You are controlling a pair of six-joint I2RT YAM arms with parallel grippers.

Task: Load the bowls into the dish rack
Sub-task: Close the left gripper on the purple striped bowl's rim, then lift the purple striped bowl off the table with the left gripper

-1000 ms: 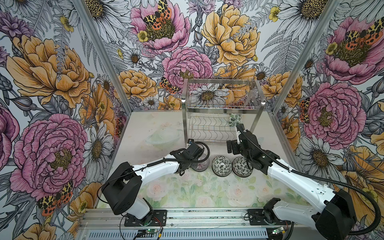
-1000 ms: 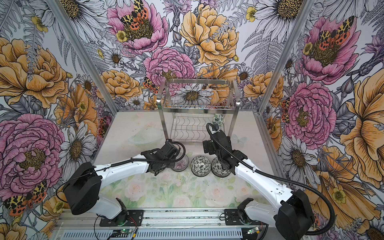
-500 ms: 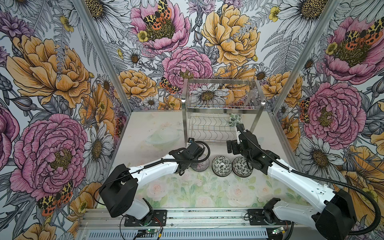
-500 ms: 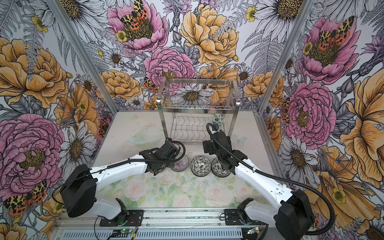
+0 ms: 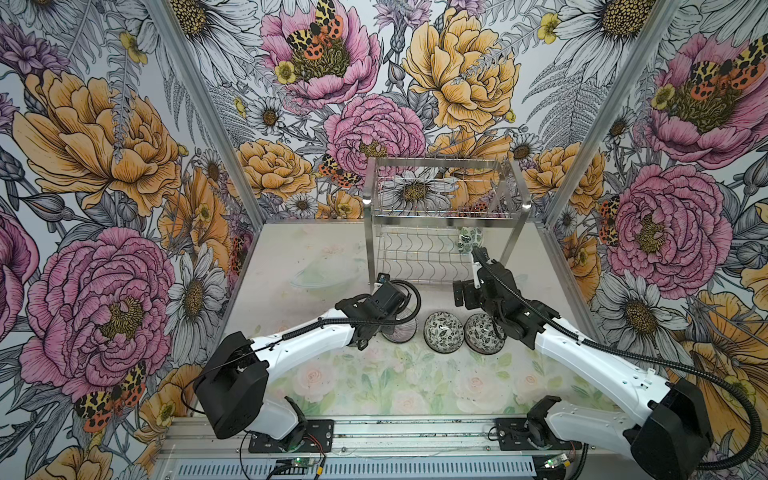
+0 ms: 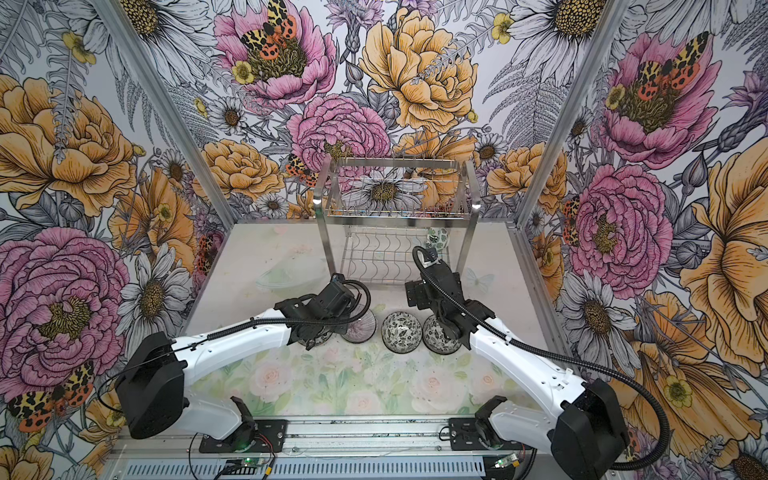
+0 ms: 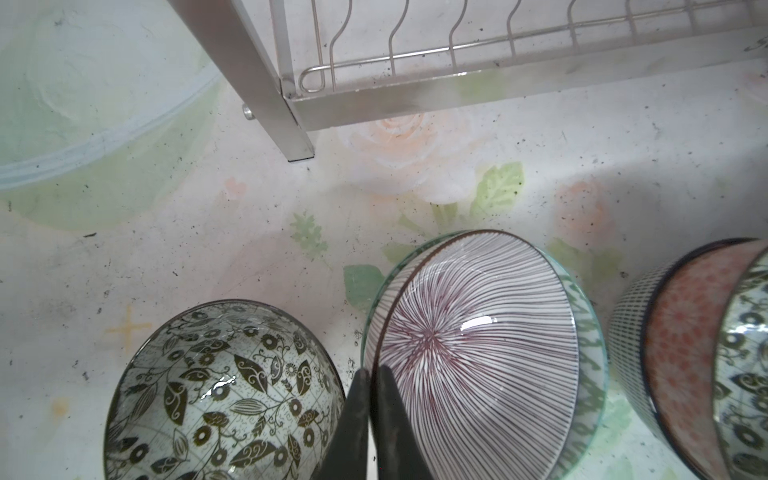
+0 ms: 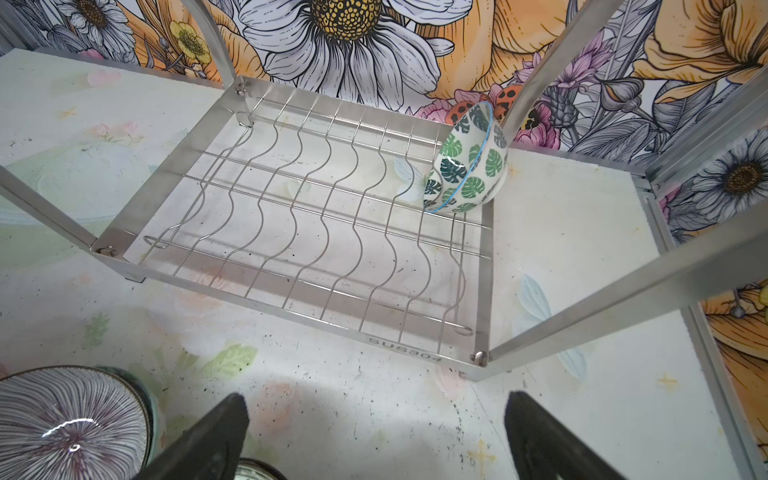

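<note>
- Starting at the left gripper [image 7: 372,374]: black fingers nearly together with only a thin slit between, tips right at the rim of a round ceramic bowl with fine purple-and-white radial stripes [image 7: 478,353]. Cannot tell whether pinching that rim or merely straddling it.
- Striped bowl sitting on the table just in front of the two-tier shiny stainless wire dish rack [image 7: 266,95], near its front left leg, nested inside a green-patterned bowl [image 7: 592,353].
- Just beside the fingers, further out past that leg: a pale round bowl with black leaves and flowers [image 7: 216,395].
- Over to the right gripper [image 8: 374,407]: fingers spread wide, nothing between, hanging above bare table before the rack's front bar.
- Inside the rack: one white bowl with green monstera leaves [image 8: 465,166], on edge at the far right corner of the wavy lower shelf.
- Risk one, by my reading: a lift by that thin glazed rim could slip, or drag the green-patterned bowl up too and then drop it.
- Risk two: fingers so close to the leaf-and-flower bowl, likely to nudge it on any sideways move.
- Risk three: clipping the leg or upper tier on the way in, jolting the monstera bowl off its edge.
- Writing: "SUS304" [image 8: 403,351] stamped into the front bar of the lower shelf, near the front right corner. Nothing else legible.
</note>
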